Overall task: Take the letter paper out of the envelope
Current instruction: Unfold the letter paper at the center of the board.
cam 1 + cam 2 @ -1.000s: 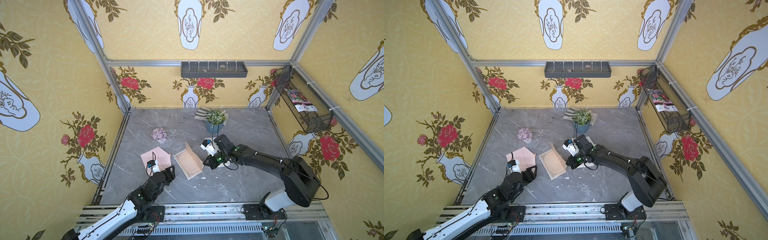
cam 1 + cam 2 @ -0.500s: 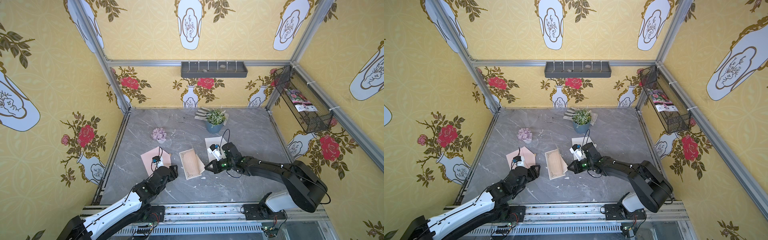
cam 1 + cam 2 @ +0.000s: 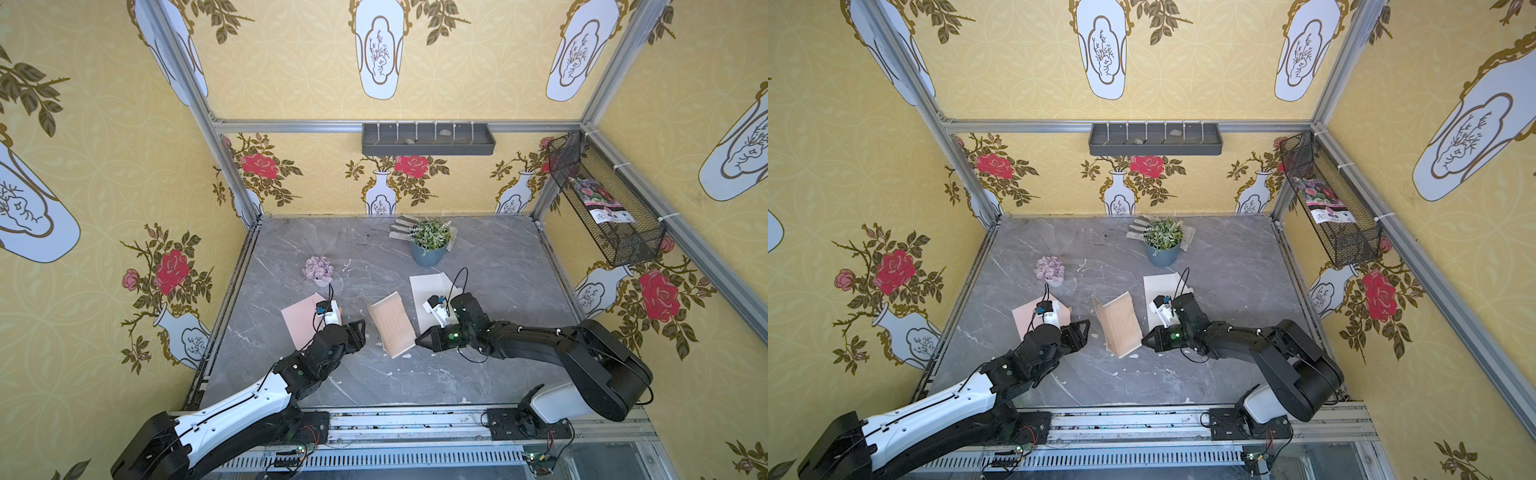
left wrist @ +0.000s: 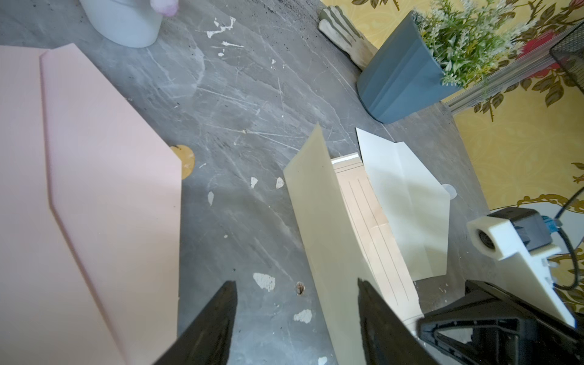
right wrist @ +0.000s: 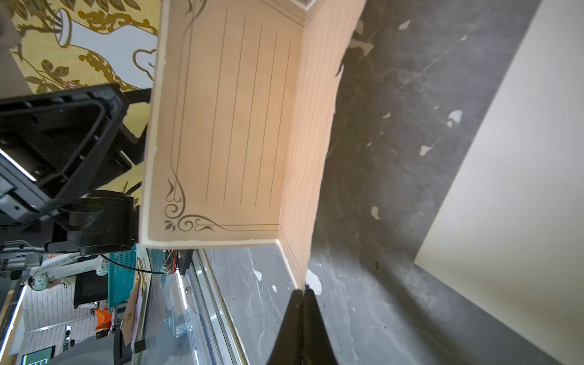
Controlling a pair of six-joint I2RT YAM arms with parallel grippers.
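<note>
The letter paper [image 3: 392, 322] is peach, lined and folded, standing in a V on the grey table [image 3: 498, 266], outside any envelope. My right gripper [image 3: 417, 340] is shut on its near corner, seen up close in the right wrist view [image 5: 303, 289]. A cream-white envelope [image 3: 428, 286] lies flat just behind that gripper. A pink envelope [image 3: 301, 320] lies to the left with its flap open. My left gripper [image 3: 359, 330] is open beside the paper's raised half [image 4: 319, 221], its fingers [image 4: 221, 316] empty.
A blue pot with a green plant [image 3: 428, 249] and a work glove [image 3: 401, 228] stand at the back. A white pot of purple flowers [image 3: 318, 270] sits behind the pink envelope. A wire basket [image 3: 606, 208] hangs on the right wall.
My right gripper came down a little, still shut on the paper. My left arm reached right, off the pink envelope toward the paper, its jaws narrowing a little.
</note>
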